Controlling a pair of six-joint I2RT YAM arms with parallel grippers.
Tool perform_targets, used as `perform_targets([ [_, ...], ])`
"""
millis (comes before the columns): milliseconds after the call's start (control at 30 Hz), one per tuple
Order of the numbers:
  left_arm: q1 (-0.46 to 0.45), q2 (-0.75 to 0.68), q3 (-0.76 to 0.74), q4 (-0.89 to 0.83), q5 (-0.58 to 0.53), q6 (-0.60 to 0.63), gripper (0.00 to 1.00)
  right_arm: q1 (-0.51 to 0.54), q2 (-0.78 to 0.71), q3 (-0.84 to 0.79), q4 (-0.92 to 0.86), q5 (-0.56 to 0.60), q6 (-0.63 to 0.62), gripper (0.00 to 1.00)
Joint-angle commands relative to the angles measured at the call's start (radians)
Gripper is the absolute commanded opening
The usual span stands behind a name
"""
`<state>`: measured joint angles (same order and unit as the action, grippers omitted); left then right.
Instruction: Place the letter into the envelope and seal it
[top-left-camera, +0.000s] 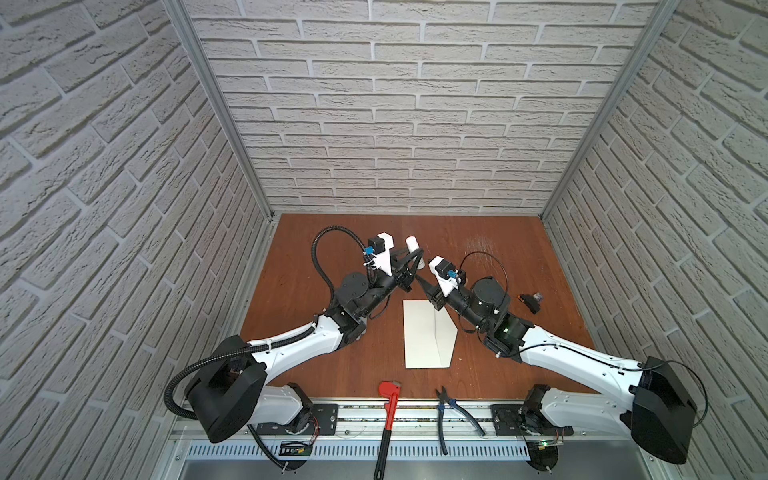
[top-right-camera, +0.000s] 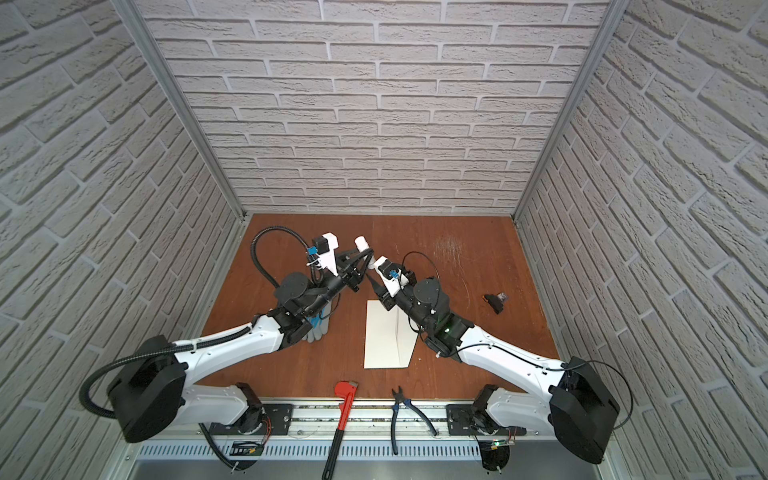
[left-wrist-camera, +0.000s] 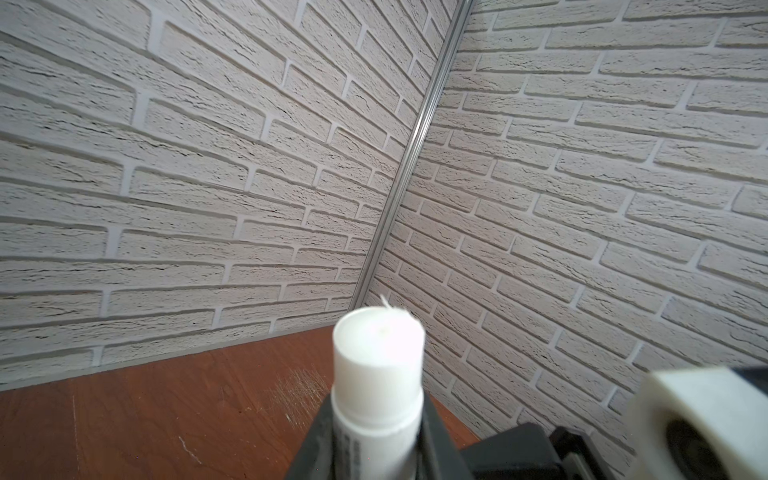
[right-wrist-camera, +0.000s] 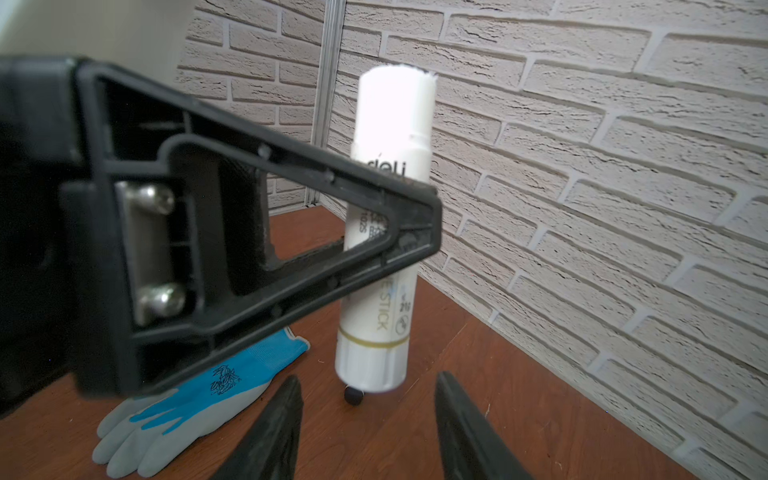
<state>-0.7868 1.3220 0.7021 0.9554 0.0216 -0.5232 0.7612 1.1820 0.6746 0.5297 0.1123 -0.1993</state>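
Envelope: a long cream-white paper envelope lies flat on the brown wooden table in both top views; a crease runs along its length, and a slant-edged panel spreads from that crease toward the right arm, which hides part of it
Left gripper: the black left gripper is held up past the envelope's far short end, with its jaws clamped on the barrel of a white plastic glue stick
Glue stick: it is off the table and tilted, its capped end pointing up and away from the envelope; the left wrist view shows the cap rising out of the dark jaws
Right gripper: the black right gripper is also past the envelope's far end, on the right arm's side; its two fingers stand apart with nothing held, close under the base of the stick, and no contact shows
Glove: a grey and blue fabric glove lies flat to the left of the envelope, partly under the left arm
Pipe wrench: a red pipe wrench with a black handle lies nearer the camera than the envelope's near end
Pliers: blue-handled pliers lie beside the wrench, also nearer the camera than the envelope
Black object: a small black object sits well to the right of the envelope; what it is cannot be told
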Motion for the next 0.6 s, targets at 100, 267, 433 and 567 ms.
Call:
perform_targets([
  [100, -0.008, 0.006, 0.034, 0.063, -0.028, 0.011, 0.0, 0.007, 0.036, 0.031, 0.133, 0.041, 0.003, 0.48],
  [267, -0.011, 0.015, 0.03, 0.071, -0.023, 0.004, 0.0, 0.007, 0.065, 0.04, 0.162, 0.041, 0.012, 0.43],
  [433, -0.012, 0.027, 0.029, 0.084, -0.02, -0.004, 0.0, 0.007, 0.087, 0.05, 0.181, 0.037, 0.018, 0.42],
  [567, -0.012, 0.029, 0.03, 0.086, -0.015, -0.003, 0.0, 0.007, 0.099, 0.056, 0.179, 0.041, 0.021, 0.37],
])
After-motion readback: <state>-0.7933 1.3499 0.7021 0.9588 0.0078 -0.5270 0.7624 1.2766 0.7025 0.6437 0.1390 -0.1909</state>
